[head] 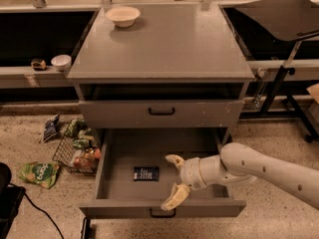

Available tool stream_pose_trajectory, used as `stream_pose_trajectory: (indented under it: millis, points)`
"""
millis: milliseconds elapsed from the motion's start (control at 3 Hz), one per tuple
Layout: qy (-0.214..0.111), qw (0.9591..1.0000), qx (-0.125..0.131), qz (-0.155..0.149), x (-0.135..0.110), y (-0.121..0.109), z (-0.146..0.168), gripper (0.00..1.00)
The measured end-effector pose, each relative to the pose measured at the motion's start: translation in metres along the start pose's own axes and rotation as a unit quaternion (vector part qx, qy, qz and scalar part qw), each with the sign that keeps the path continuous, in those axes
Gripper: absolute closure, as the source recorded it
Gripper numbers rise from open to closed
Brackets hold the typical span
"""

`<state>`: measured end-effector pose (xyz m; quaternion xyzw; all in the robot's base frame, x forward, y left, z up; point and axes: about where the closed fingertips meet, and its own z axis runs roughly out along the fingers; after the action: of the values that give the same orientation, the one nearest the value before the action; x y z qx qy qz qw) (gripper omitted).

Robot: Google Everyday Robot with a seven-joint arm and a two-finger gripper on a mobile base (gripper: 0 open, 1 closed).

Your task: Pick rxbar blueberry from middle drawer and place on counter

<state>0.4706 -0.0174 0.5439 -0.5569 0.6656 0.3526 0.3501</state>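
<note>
The rxbar blueberry (146, 173), a small dark bar with white print, lies flat on the floor of the open middle drawer (119, 148), left of centre. My gripper (172, 181) is open, its two pale fingers spread one above the other. It hangs over the drawer just right of the bar, not touching it. The white arm reaches in from the right. The grey counter (169, 44) is the cabinet's top, above the closed upper drawer (160, 113).
A white bowl (123, 15) stands at the counter's back left. Green snack bags (39, 174) and a wire basket (75, 154) lie on the floor to the left. A small white bowl (61, 61) sits on the left side shelf. A black stand (279, 78) is at right.
</note>
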Motion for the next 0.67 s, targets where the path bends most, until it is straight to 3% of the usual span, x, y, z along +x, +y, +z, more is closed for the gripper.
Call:
stream_pose_trajectory:
  millis: [667]
  points:
    - [0.051,0.9984,0.026,0.004,0.041,-0.061,0.043,0.0]
